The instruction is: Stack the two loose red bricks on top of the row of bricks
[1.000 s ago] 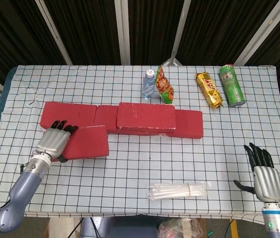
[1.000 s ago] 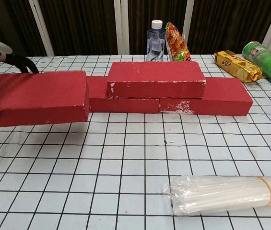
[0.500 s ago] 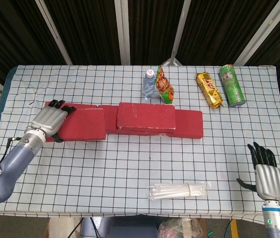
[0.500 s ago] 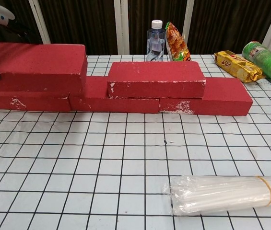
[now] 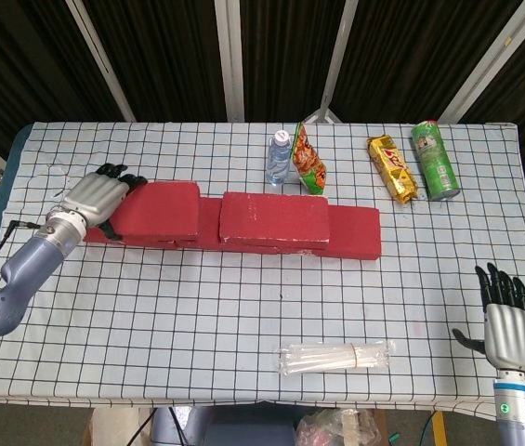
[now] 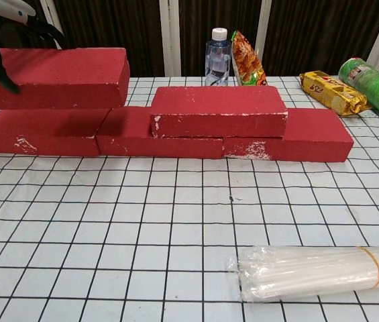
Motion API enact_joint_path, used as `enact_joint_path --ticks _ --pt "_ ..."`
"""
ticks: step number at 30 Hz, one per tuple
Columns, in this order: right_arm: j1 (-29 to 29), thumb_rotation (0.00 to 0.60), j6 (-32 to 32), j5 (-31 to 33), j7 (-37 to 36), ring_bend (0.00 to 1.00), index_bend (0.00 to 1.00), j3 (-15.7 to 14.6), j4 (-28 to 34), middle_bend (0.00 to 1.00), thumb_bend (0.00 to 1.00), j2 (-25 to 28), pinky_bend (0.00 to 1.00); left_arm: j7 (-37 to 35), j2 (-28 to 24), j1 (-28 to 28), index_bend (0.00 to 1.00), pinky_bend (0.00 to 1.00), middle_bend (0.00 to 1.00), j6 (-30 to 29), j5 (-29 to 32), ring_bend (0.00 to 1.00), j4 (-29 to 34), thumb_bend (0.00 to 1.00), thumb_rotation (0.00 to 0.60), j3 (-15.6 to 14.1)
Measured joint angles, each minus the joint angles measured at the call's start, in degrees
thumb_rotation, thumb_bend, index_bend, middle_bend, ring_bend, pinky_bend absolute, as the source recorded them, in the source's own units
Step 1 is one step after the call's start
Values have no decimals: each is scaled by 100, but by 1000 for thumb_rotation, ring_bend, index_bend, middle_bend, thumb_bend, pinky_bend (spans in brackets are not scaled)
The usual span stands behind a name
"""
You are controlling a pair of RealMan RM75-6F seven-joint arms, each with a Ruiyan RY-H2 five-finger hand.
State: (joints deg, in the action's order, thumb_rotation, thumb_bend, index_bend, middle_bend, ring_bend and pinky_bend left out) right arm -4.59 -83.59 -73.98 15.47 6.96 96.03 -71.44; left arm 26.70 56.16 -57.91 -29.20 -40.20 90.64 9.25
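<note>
Bricks: five red; my left hand (image 5: 95, 200) grips one brick (image 5: 155, 209) above the row (image 6: 169, 137), another (image 6: 218, 111) stacked; right hand (image 5: 506, 321) spread, holding nothing.

Five red bricks (image 6: 219, 111), one water bottle (image 5: 280, 156), one snack bag (image 5: 308, 163), one biscuit packet (image 5: 392, 169), one green can (image 5: 435, 160), one straw bundle (image 5: 336, 357)

1. The left arm reaches in from the lower left edge of the head view, forearm angled up and to the right.
2. The left hand (image 5: 95, 200) is clamped on the end of a red brick (image 5: 155, 210), dark fingers (image 5: 118, 173) draped over its top edge, thumb below.
3. The right hand (image 5: 507, 325) is upright at the lower right corner, palm away, fingers straight and apart, holding nothing.
</note>
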Motion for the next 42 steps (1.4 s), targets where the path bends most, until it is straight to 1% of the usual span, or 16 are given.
enact_joint_path --ticks 7,13,17,28,42 --pt "24 600 -38 110 19 0 26 56 -6 0 132 23 0 -641 458 -112 290 0 221 543 -545 0 -854 28 600 -25" --pt "24 600 -51 165 93 0 26 71 -23 0 133 -3 0 -1042 790 -221 289 0 219 773 -893 0 -1317 29 600 -63" --pt "30 600 -64 188 84 0 26 88 -28 0 133 4 0 -1189 964 -275 288 0 218 813 -1105 0 -1541 28 600 -119" --pt "58 600 -98 206 -29 0 26 123 -27 0 133 53 0 -1612 1210 -427 281 0 216 850 -1288 0 -1818 12 600 -231" --pt "39 600 -45 231 -86 0 26 138 -65 0 133 71 0 -1656 1323 -663 276 0 212 773 -1162 0 -1921 10 600 -520"
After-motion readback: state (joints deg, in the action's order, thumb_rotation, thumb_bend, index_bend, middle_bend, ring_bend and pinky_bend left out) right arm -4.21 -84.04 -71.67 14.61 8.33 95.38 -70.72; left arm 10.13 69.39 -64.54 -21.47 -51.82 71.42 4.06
